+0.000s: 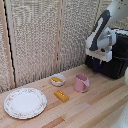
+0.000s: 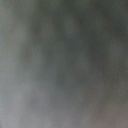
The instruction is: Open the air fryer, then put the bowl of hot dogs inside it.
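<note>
The black air fryer stands at the exterior view's right, on the back of the wooden table. My gripper hangs from the white arm right in front of the fryer's front face; its dark fingers blend with the black surface, so I cannot tell their state. The handle cannot be made out at the gripper. The small white bowl with orange-yellow hot dogs sits near the table's middle, well away from the gripper. The wrist view is a dark grey blur with nothing recognisable.
A pink mug stands between the bowl and the fryer. An orange-yellow block lies in front of the bowl. A large patterned plate rests at the exterior view's left. A woven screen backs the table.
</note>
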You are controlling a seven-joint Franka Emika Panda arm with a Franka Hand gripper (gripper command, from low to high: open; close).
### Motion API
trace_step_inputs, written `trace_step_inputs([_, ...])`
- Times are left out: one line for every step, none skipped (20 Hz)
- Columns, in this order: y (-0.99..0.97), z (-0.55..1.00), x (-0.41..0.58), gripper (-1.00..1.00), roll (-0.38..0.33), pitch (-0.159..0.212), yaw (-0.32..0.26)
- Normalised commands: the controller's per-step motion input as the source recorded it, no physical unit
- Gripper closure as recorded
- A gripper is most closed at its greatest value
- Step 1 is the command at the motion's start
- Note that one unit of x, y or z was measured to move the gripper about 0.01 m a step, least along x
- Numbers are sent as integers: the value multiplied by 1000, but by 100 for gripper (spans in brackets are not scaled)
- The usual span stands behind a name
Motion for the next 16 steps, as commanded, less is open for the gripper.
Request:
trace_step_inputs([331, 606, -71, 100, 144, -14, -174])
trace_step_inputs([337, 620, -80, 100, 140, -24, -176])
trace_step_inputs([357, 631, -94, 100, 127, -40, -181])
trace_step_inputs([371, 629, -91, 100, 120, -44, -184])
trace_step_inputs([386, 643, -97, 100, 112, -55, -186])
trace_step_inputs([389, 671, -103, 100, 116, -65, -186])
trace_step_inputs([380, 697, -109, 100, 126, -74, -186])
trace_step_inputs([360, 697, -109, 100, 130, -71, -191])
trace_step_inputs([331, 726, -111, 100, 119, -84, -208])
trace_step_inputs([311, 763, -111, 100, 105, -95, -221])
trace_step_inputs([303, 800, -111, 100, 90, -101, -227])
trace_step_inputs([297, 829, -103, 100, 70, -110, -237])
trace_step_inputs([300, 840, -103, 100, 61, -116, -241])
trace_step_inputs([349, 797, -63, 100, 6, -116, -253])
trace_step_inputs([369, 657, -29, 100, 0, -93, -264])
trace_step_inputs([394, 546, -26, 100, 0, -62, -258])
